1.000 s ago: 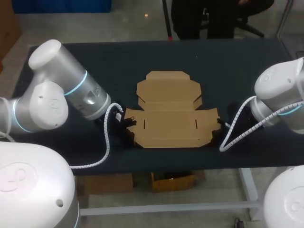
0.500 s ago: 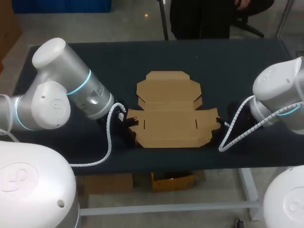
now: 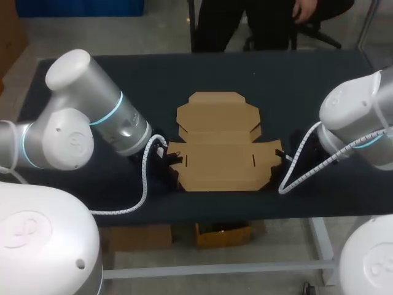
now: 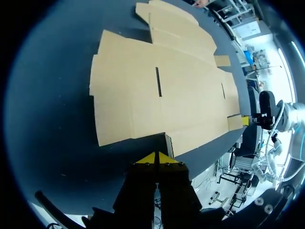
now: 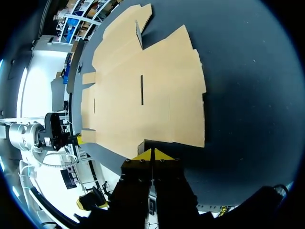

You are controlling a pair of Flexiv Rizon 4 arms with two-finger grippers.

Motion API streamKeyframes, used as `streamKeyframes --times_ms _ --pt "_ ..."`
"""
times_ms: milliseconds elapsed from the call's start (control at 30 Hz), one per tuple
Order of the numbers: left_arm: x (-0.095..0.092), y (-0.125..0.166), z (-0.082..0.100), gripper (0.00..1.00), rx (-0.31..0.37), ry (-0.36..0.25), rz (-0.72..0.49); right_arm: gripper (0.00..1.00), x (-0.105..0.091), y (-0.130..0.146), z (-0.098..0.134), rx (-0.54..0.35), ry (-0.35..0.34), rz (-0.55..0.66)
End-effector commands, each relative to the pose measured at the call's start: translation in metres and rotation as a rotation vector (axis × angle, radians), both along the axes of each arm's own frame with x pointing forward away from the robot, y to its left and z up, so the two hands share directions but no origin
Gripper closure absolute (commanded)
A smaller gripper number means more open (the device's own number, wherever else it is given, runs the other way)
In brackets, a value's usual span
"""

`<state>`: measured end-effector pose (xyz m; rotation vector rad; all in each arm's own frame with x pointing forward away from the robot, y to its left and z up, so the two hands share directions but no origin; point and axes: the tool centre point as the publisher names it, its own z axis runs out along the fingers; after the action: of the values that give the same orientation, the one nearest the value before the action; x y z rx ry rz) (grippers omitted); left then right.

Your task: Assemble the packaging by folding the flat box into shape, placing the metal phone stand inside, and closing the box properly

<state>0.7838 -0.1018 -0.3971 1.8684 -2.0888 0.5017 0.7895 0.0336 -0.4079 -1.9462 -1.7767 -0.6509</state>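
The flat brown cardboard box (image 3: 218,144) lies unfolded in the middle of the dark table, its lid panel toward the far side. My left gripper (image 3: 164,161) is low at the box's left end, and my right gripper (image 3: 280,161) is low at its right end. In the left wrist view the left gripper (image 4: 156,158) is shut, tips against the box (image 4: 162,90) at a small corner flap (image 4: 167,142). In the right wrist view the right gripper (image 5: 152,154) is likewise shut at the edge of the box (image 5: 147,100). No phone stand shows in any view.
The table (image 3: 92,80) has bare dark cloth all round the box. Its front edge (image 3: 215,216) runs a short way from the box's near side. White spiral cables (image 3: 145,178) hang from both wrists beside the grippers.
Both arms have shifted slightly inward toward the box's ends. The box lies as before, and both grippers stay shut.
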Motion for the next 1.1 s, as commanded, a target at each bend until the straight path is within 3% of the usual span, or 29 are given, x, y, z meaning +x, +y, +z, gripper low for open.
streamKeyframes --times_ms 33,633,1100 --pt "-0.003 -0.005 0.002 1.0 0.029 -0.016 0.012 1.0 0.001 0.005 0.003 -0.023 0.012 -0.005" --pt "-0.007 -0.014 0.008 1.0 0.067 -0.068 0.026 1.0 0.002 0.011 0.005 -0.026 0.055 -0.035" --pt "0.005 -0.019 0.003 1.0 0.083 -0.073 0.056 1.0 0.005 0.014 0.005 -0.041 0.057 -0.039"
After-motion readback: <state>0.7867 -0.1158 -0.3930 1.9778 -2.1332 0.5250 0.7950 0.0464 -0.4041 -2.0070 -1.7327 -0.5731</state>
